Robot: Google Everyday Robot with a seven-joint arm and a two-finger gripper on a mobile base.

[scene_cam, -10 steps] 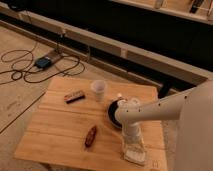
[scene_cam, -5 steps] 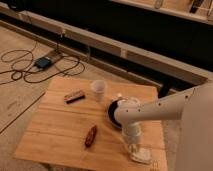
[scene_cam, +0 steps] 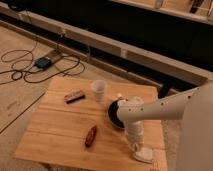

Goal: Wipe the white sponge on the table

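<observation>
The gripper (scene_cam: pixel 136 148) has closed tight, seemingly pinching the white sponge (scene_cam: pixel 143 155) on the table (scene_cam: pixel 55 130).

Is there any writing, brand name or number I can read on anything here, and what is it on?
None can be read.
Any print on the dark packet or the table is too small to read; the cup and the gripper, down at the white sponge, show none.

White end effector (scene_cam: pixel 136 148) on white sponge (scene_cam: pixel 144 155), tan table (scene_cam: pixel 55 135).
</observation>
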